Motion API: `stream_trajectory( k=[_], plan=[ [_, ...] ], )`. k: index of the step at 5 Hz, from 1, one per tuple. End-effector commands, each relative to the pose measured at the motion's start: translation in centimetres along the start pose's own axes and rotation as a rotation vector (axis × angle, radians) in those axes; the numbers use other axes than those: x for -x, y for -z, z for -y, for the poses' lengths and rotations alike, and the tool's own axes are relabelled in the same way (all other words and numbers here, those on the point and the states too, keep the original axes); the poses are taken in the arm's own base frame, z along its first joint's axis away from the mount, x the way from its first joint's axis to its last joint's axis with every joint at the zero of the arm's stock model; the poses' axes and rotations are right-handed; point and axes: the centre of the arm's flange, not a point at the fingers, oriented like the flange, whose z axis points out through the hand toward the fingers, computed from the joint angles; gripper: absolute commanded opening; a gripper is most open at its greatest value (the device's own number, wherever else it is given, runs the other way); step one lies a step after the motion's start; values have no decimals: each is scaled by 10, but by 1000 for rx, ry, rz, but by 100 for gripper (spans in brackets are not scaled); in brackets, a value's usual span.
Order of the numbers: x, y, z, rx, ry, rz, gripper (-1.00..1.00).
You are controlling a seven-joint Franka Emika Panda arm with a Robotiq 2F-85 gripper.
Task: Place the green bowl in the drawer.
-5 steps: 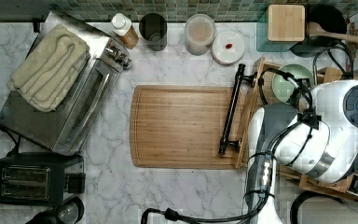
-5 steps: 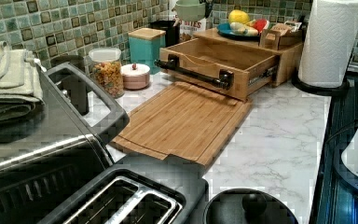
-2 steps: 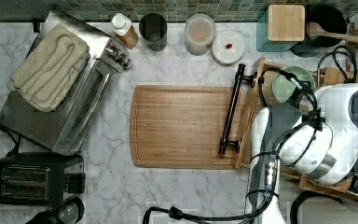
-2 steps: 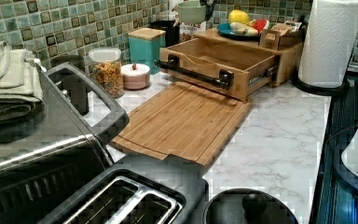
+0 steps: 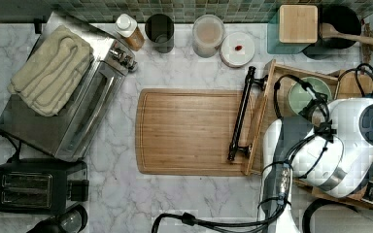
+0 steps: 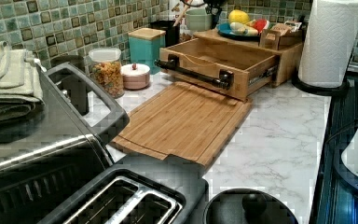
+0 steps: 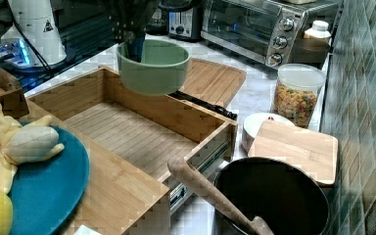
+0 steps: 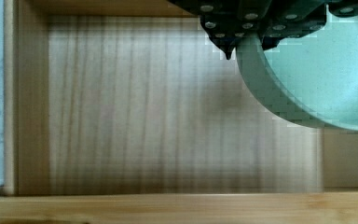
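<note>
The arm reaches in from the top view's right, its gripper (image 7: 133,41) pointing straight down, fingers clamped on the rim of the green bowl (image 7: 152,67) hanging below.

Green bowl (image 8: 326,74) held by its rim in the gripper (image 8: 249,28) — fingers clamped on the edge, dark mount above. Beneath it, bare wood floor of the drawer (image 8: 144,116), raised side walls around it — bowl hangs clear above.

Green bowl (image 7: 153,66) upright, held above open bamboo drawer (image 7: 127,132), not touching
</note>
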Motion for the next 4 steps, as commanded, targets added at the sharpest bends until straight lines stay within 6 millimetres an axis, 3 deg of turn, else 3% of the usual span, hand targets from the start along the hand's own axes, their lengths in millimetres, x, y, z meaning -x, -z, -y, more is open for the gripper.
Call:
stream_trajectory(
  k=[1,4],
  plan=[
    [-30,-55,-35,41,-125,20,-100],
    [-31,-87,-41,53,-135,7,-100]
  ],
)
